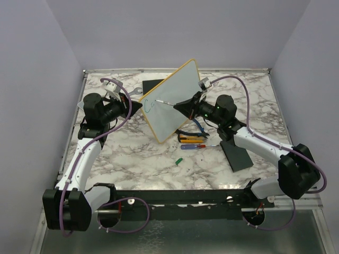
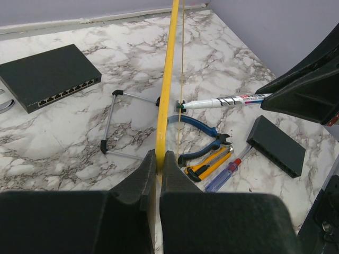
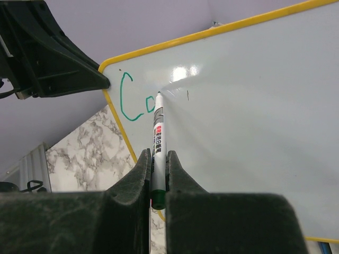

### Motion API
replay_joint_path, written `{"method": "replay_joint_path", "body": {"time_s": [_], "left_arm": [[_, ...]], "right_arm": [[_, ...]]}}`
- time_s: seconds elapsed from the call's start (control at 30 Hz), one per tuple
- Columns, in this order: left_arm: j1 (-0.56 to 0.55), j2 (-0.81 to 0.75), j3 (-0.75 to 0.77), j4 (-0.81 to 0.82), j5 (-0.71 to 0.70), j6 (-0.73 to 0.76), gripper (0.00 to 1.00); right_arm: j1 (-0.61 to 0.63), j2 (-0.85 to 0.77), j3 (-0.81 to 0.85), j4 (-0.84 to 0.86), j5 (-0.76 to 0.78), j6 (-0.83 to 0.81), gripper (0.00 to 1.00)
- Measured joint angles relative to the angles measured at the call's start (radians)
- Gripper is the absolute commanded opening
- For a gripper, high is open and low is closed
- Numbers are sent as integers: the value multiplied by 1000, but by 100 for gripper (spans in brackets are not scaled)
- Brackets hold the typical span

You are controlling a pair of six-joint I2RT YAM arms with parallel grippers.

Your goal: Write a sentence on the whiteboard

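The right jaws are clenched on a white marker [image 3: 158,138], gripping its barrel near the green back end. The barrel runs forward and its tip touches the whiteboard [image 3: 254,106]. Just left of the tip stands the start of the sentence [image 3: 132,103], two teal-green letters, "Co", close to the board's rounded corner.

The left jaws are grasping the whiteboard by its thin yellow rim [image 2: 168,79], seen edge-on in the left wrist view. In the top view the board [image 1: 172,100] stands steeply tilted between the two arms, its written face turned toward the right arm, the letters [image 1: 150,107] on its left part and the marker [image 1: 165,102] meeting it from the right. Its low corner comes down beside the tools; I cannot tell whether it rests on the marble bench [image 1: 148,159].

On the bench near that low corner lie blue-handled pliers [image 2: 201,129], an orange utility knife [image 2: 209,163] and a screwdriver [image 2: 228,172] with a blue and red handle. On the board's far side stands a wire stand [image 2: 124,121], and beyond it a black network switch [image 2: 47,76]. A second black box [image 2: 275,145] sits to the right of the tools. A small green cap [image 1: 179,161] lies alone nearer the arm bases.
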Motion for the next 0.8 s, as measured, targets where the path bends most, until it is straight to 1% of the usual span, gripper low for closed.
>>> {"method": "replay_joint_path", "body": {"time_s": [0.3, 0.8], "left_arm": [[0, 0, 0, 0, 0, 0, 0], [0, 0, 0, -3, -1, 3, 0]], "right_arm": [[0, 24, 30, 2, 0, 0, 1], [0, 33, 23, 2, 0, 0, 1]]}}
